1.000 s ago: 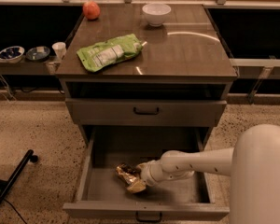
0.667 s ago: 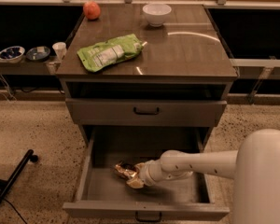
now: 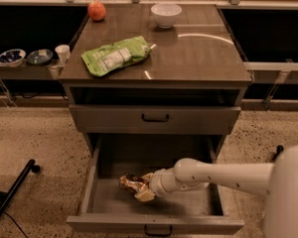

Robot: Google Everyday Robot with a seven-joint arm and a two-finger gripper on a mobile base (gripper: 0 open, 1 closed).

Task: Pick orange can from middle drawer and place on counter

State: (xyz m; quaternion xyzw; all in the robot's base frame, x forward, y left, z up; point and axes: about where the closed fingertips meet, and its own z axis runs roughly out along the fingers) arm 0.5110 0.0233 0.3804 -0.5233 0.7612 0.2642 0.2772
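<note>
Down inside the open middle drawer [image 3: 188, 203], the tool [image 3: 145, 190] sits at the end of the white arm [image 3: 223, 175], which reaches in from the right. It is pressed against the right side of the orange can [image 3: 130, 182]. Whether it has closed on the can or only touches it, I cannot tell.

The can lies on the grey drawer floor, left of centre and nearer the front wall than the back. It looks crumpled, with a shiny gold skin and dark patches. That suggests it is thin-walled, light and probably empty. I judge it will give under a hard squeeze, and its glossy, uneven surface may slip or twist in a loose hold. A moderate grip across the fuller middle of the body seems the safest, away from the crushed ends.

Above, the upper drawer [image 3: 154, 118] is shut. The bench [image 3: 198, 53] carries a green pouch [image 3: 116, 56] at front left, a red-orange fruit [image 3: 96, 10] at the back left and a white bowl [image 3: 166, 15] at the back. Its right half looks free for the can.
</note>
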